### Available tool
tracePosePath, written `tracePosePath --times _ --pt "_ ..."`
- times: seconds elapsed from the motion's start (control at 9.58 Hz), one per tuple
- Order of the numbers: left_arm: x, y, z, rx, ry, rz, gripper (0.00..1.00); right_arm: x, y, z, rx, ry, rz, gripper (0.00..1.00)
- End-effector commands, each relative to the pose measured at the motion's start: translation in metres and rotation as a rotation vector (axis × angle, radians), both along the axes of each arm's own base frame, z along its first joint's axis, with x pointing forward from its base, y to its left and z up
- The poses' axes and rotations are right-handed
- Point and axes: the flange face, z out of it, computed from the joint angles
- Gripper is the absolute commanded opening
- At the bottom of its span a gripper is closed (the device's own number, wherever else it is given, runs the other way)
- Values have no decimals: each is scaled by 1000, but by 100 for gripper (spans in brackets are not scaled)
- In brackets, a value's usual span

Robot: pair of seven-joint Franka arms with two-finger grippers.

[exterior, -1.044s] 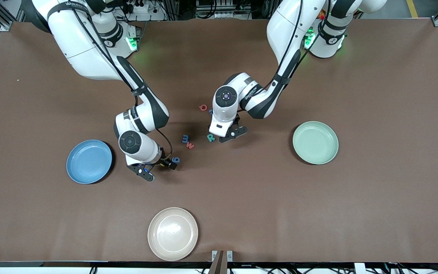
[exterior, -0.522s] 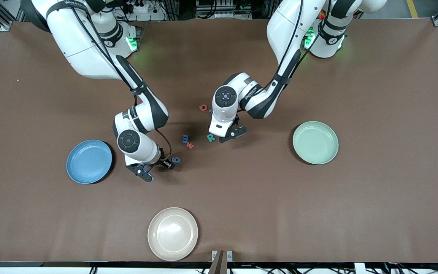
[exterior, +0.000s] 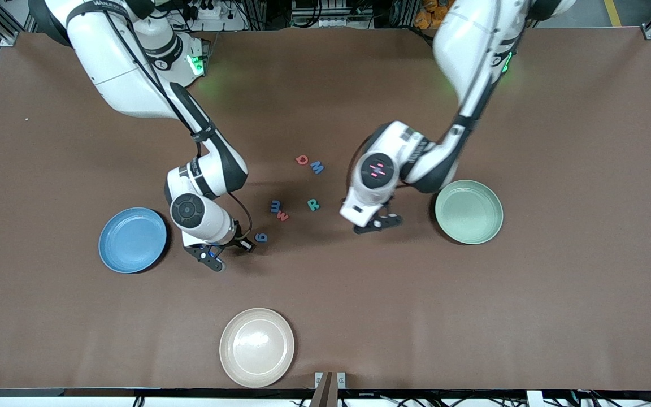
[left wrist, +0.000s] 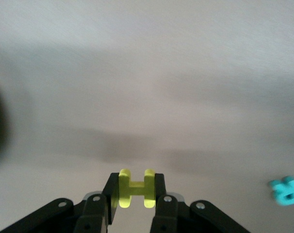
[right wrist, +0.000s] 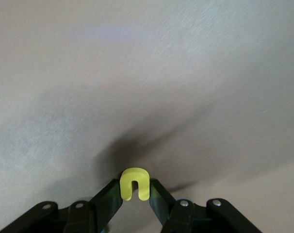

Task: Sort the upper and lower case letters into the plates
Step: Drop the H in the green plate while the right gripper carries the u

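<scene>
My landmark is the teal R, lying flat on the brown bench among the loose letters. Starting toward my right arm's end of the bench, the blue plate sits well apart from the R and a little nearer the front camera. Between that plate and the R, my right gripper hangs just above the bench, clamped on a yellow u that shows between its fingers in the right wrist view. Just beside that gripper, on the R's side of it, lies the blue g. Closer to the R come the blue m and the red m, touching or nearly so. Farther from the front camera than the R lie the red Q and the blue W, close together.

Past the R toward my left arm's end, my left gripper hovers over bare bench, closed on a yellow H pinched between its fingers; the left wrist view also catches the R off to one side. The mint green plate lies just beside that gripper, well apart from the R. A cream plate rests much nearer the front camera than the R.
</scene>
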Motion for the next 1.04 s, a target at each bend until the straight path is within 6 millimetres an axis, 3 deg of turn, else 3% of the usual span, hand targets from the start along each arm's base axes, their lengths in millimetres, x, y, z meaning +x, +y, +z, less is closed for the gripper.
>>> tracePosePath --times 0.0,0.1,0.21,0.42,0.52,0.63,0.73,0.94 --pt "12 78 9 7 48 -104 7 2 -23 46 -16 -2 45 0" --pt "10 120 0 41 73 -168 7 5 -37 62 -22 14 65 0" --pt "0 144 -10 91 79 -230 7 4 -52 76 -33 44 81 0" --pt "-18 178 -13 123 87 -291 8 8 -101 92 -41 104 101 0" --pt "-26 191 -12 115 65 -285 18 13 -139 90 -31 119 127 0" --pt "-27 185 -13 112 62 -301 99 18 -178 84 -11 124 195 0" --pt "-26 167 -10 100 47 -274 100 20 -210 81 -2 125 247 0" --pt "-30 95 2 50 8 -83 100 22 -255 77 -36 123 319 0"
